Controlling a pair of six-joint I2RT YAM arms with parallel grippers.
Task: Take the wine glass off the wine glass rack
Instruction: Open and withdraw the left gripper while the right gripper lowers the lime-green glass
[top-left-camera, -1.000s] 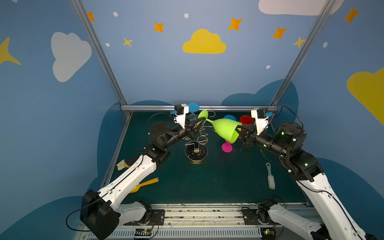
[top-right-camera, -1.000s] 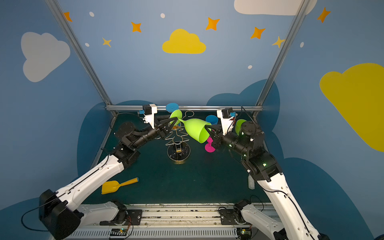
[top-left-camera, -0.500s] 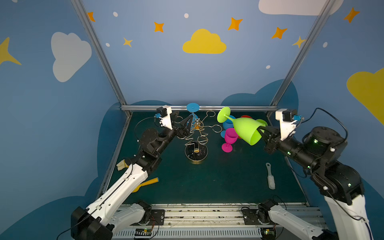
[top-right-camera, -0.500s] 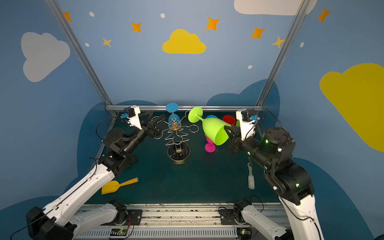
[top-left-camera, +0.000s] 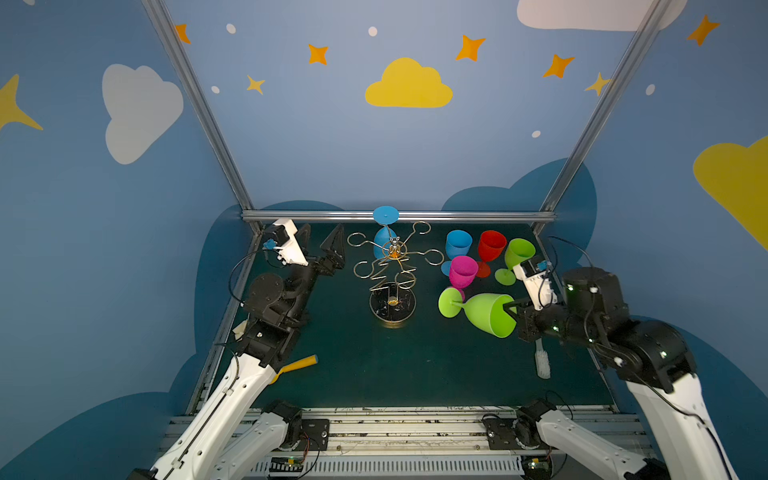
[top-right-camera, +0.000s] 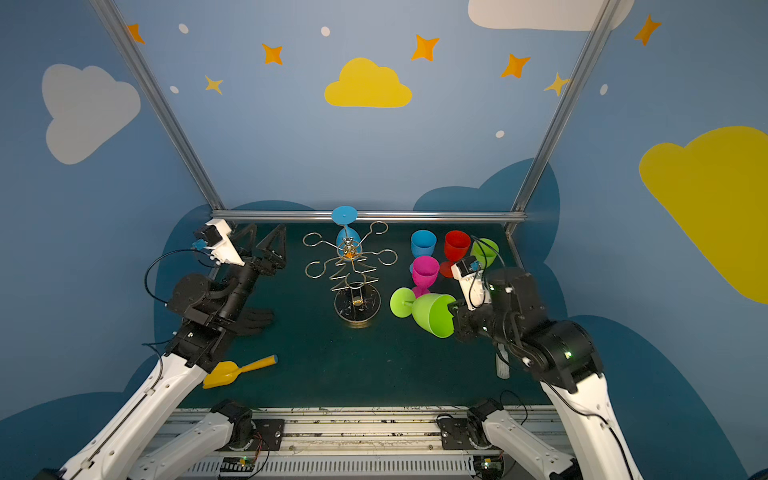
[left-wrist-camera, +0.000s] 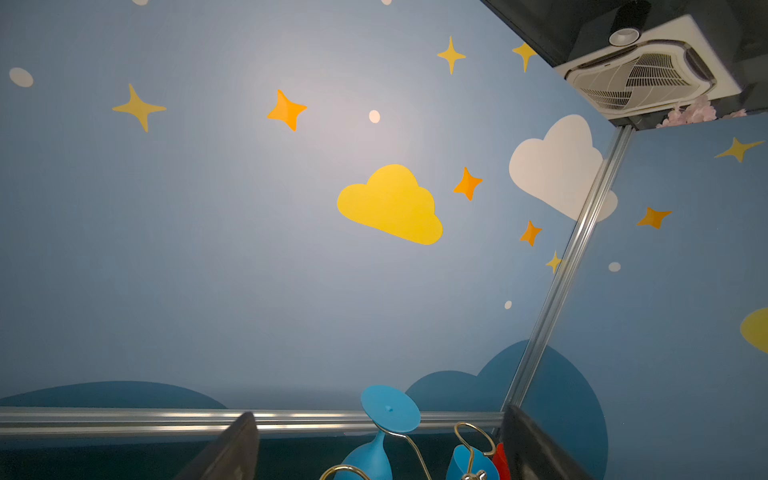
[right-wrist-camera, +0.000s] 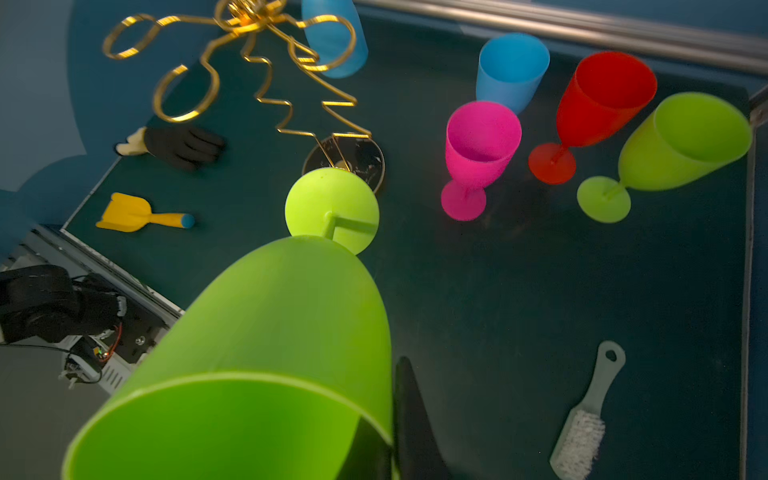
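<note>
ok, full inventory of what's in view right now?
rack: 1, gold wire on dark round base, mid-table
hung glass: 1, blue, upside down on the rack's far side
held glass: 1, green, tilted, right of the rack
standing glasses: 4, blue, red, green, pink, far right
scoop: 1, yellow, near left
glove: 1, black, left of the rack
brush: 1, white, near right
left gripper: 1, black, open and empty, left of the rack
right gripper: 1, black, shut on the held glass's rim
</note>
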